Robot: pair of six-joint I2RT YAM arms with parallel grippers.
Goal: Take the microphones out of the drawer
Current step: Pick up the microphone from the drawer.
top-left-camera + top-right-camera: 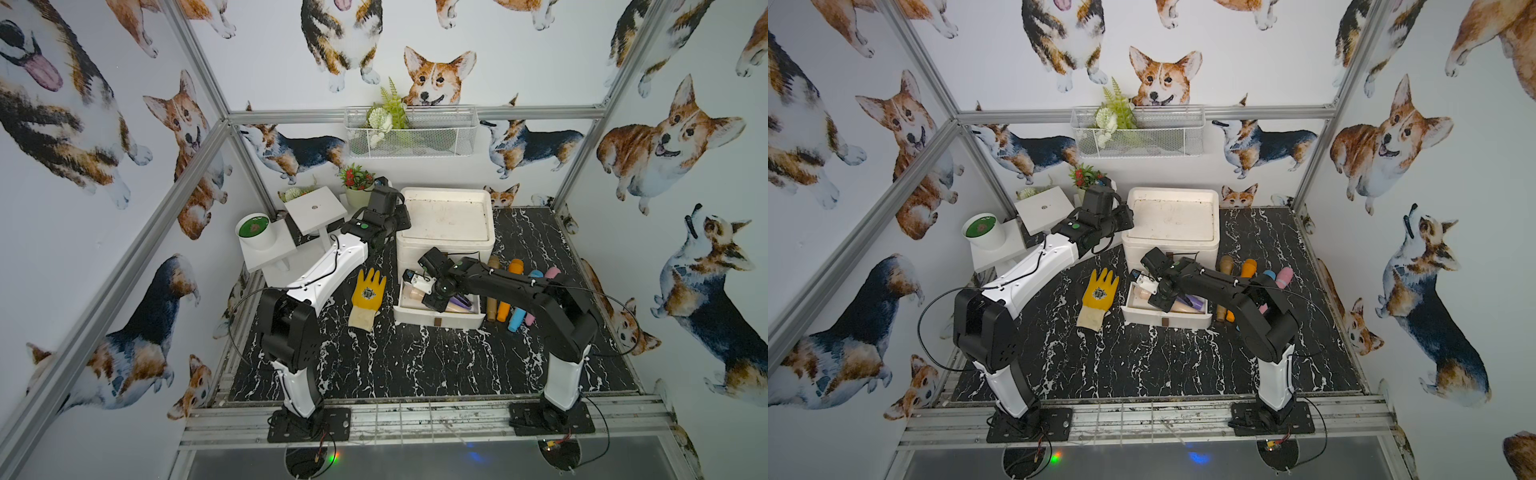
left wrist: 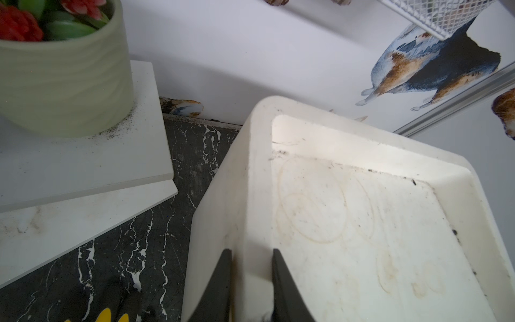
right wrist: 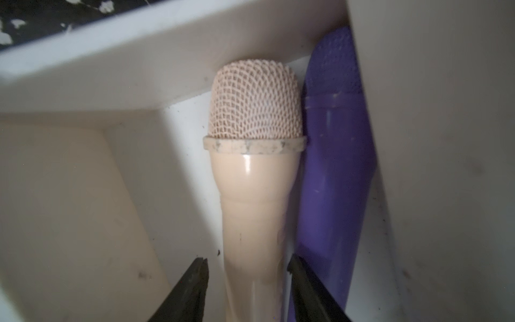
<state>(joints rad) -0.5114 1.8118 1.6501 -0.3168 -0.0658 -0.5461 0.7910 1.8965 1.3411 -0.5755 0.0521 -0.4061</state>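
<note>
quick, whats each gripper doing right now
left gripper: closed on the rim of the white drawer unit
right gripper: open, jaws either side of the beige microphone, not gripping yet

both top views were evenly lit, bright on the walls (image 1: 291, 62), with soft detail and the frame posts (image 1: 197, 62) bowed toward the edges. coloured glints sat on the glossy strip (image 1: 415, 461) at the front. in the left wrist view a bright patch glared on the white box (image 2: 306, 133), and the flower pot (image 2: 64, 83) was soft. the right wrist view was dim and shadowed inside the drawer (image 3: 139, 69); the mesh of the beige microphone (image 3: 255, 181) looked sharp, the purple microphone (image 3: 334, 167) perhaps blurred.
</note>
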